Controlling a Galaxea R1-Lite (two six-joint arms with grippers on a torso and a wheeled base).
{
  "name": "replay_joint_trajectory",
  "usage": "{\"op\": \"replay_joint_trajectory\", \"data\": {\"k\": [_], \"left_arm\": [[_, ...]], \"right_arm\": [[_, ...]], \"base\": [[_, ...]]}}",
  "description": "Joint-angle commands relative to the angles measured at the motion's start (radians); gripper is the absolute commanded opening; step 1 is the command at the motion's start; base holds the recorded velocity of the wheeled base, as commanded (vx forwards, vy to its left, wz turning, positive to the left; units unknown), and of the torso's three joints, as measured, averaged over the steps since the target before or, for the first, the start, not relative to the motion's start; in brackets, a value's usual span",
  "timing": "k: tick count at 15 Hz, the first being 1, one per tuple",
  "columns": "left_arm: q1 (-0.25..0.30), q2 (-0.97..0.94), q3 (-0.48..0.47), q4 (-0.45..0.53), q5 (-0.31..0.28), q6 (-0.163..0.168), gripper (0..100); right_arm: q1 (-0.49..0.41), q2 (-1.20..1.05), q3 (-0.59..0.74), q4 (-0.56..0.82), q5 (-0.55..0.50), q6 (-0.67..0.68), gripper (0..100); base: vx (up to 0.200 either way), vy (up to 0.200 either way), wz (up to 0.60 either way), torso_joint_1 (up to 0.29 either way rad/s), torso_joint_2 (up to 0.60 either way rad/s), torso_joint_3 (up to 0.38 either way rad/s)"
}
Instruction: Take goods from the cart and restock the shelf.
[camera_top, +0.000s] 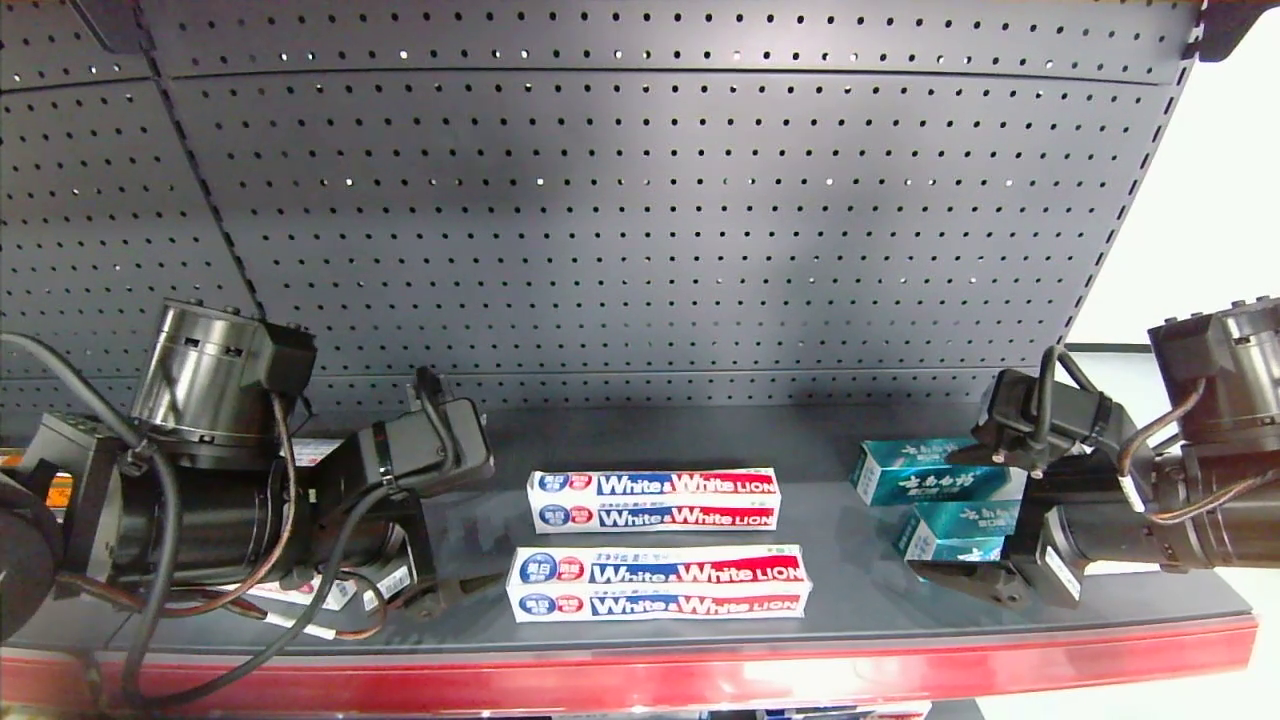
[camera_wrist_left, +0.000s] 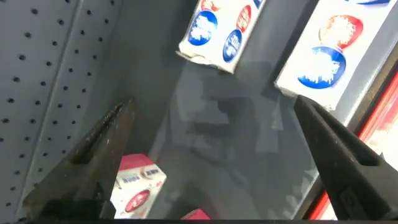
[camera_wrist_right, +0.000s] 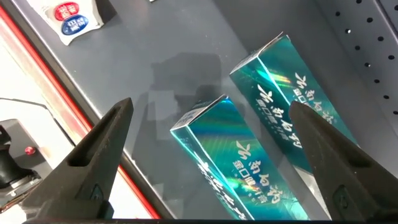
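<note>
Rear white box (camera_top: 654, 500): two rows of large Latin lettering, a brand name, in white on a band running from blue to red. Round blue and red badges with small characters sit at the end toward the left arm.
Front white box (camera_top: 657, 582): the same two rows of lettering and badges. A thin line of characters along its upper edge is too small to read.
Upper teal box (camera_top: 920, 480): white brush-style characters along the long face.
Lower teal box (camera_top: 950, 530): the same large white characters, with a row of smaller ones beneath in the right wrist view.
Small pink-and-white box (camera_wrist_left: 138, 186): a barcode and a round red mark, print too small to read.
</note>
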Motion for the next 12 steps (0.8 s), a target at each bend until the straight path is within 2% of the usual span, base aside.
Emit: {"op": "replay_joint_trajectory", "data": {"k": [1, 2, 3, 5, 6, 7, 8, 9, 10, 11, 12], "left_arm": [[0.008, -0.042, 0.005, -0.001, 0.000, -0.007, 100], [0.010, -0.072, 0.016, -0.002, 0.000, -0.030, 100], [0.010, -0.112, 0.031, -0.004, 0.002, -0.067, 100], [0.011, -0.215, 0.059, -0.004, 0.031, -0.168, 100], [0.033, -0.267, 0.077, -0.005, 0.040, -0.213, 100], [0.094, -0.344, 0.117, -0.017, 0.042, -0.248, 100], [0.110, -0.362, 0.128, -0.021, 0.040, -0.251, 100], [0.234, -0.490, 0.211, -0.030, 0.034, -0.270, 100], [0.286, -0.565, 0.260, -0.028, 0.034, -0.291, 100], [0.324, -0.657, 0.315, -0.028, 0.037, -0.323, 100], [0.327, -0.710, 0.364, -0.034, 0.055, -0.335, 100]], "right_arm": [[0.000, -0.003, 0.004, 0.000, 0.000, 0.000, 100], [-0.001, -0.006, 0.004, -0.010, -0.001, 0.000, 100], [0.000, -0.021, 0.015, -0.040, -0.001, 0.000, 100], [-0.018, -0.119, 0.059, -0.078, -0.003, 0.016, 100], [-0.032, -0.187, 0.087, -0.078, -0.003, 0.050, 100], [-0.041, -0.299, 0.144, -0.076, -0.007, 0.122, 100], [-0.044, -0.322, 0.156, -0.075, -0.009, 0.141, 100], [-0.081, -0.503, 0.251, -0.067, -0.021, 0.276, 100], [-0.116, -0.579, 0.302, -0.076, -0.044, 0.325, 100], [-0.161, -0.645, 0.351, -0.095, -0.089, 0.359, 100], [-0.187, -0.685, 0.371, -0.113, -0.110, 0.385, 100]], "base": [[0.000, 0.000, 0.00, 0.000, 0.00, 0.000], [0.000, 0.000, 0.00, 0.000, 0.00, 0.000], [0.000, 0.000, 0.00, 0.000, 0.00, 0.000], [0.000, 0.000, 0.00, 0.000, 0.00, 0.000], [0.000, 0.000, 0.00, 0.000, 0.00, 0.000], [0.000, 0.000, 0.00, 0.000, 0.00, 0.000], [0.000, 0.000, 0.00, 0.000, 0.00, 0.000], [0.000, 0.000, 0.00, 0.000, 0.00, 0.000], [0.000, 0.000, 0.00, 0.000, 0.00, 0.000], [0.000, 0.000, 0.00, 0.000, 0.00, 0.000], [0.000, 0.000, 0.00, 0.000, 0.00, 0.000]]}}
